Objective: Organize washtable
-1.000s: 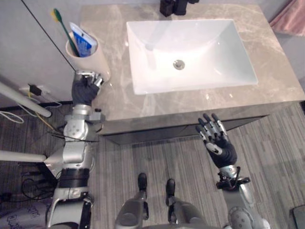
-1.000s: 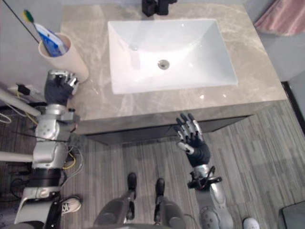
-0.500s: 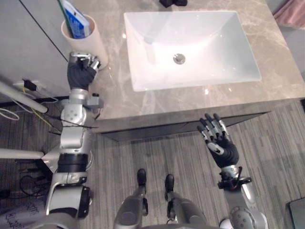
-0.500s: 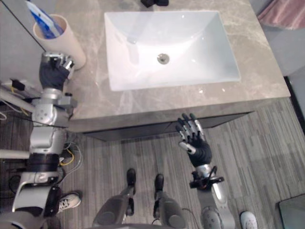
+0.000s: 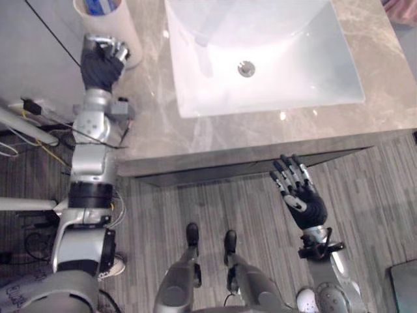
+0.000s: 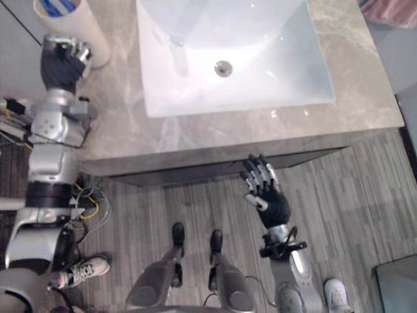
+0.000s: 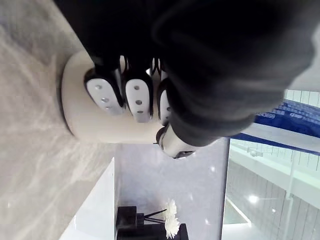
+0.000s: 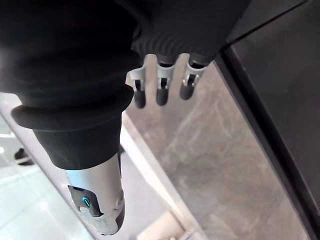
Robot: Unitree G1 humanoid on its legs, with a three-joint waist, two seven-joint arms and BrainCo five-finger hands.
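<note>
You have the left hand (image 5: 101,64) at the far left of the marble countertop (image 5: 215,138). Its fingers (image 7: 137,97) are curled round the side of the cream cup (image 5: 128,40), and the thumb lies against the cup as well. A blue tube (image 5: 104,5) stands in that cup, which sits just left of the white sink (image 5: 260,59). Your right hand (image 5: 303,199) hangs over the grey plank floor (image 5: 215,195), just nearer than the counter's front edge, with its fingers straight, spread and holding nothing.

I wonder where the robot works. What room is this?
Probably a bathroom: a white sink with a drain sits in a marble countertop, and a cream cup holding a blue tube stands beside it.
</note>
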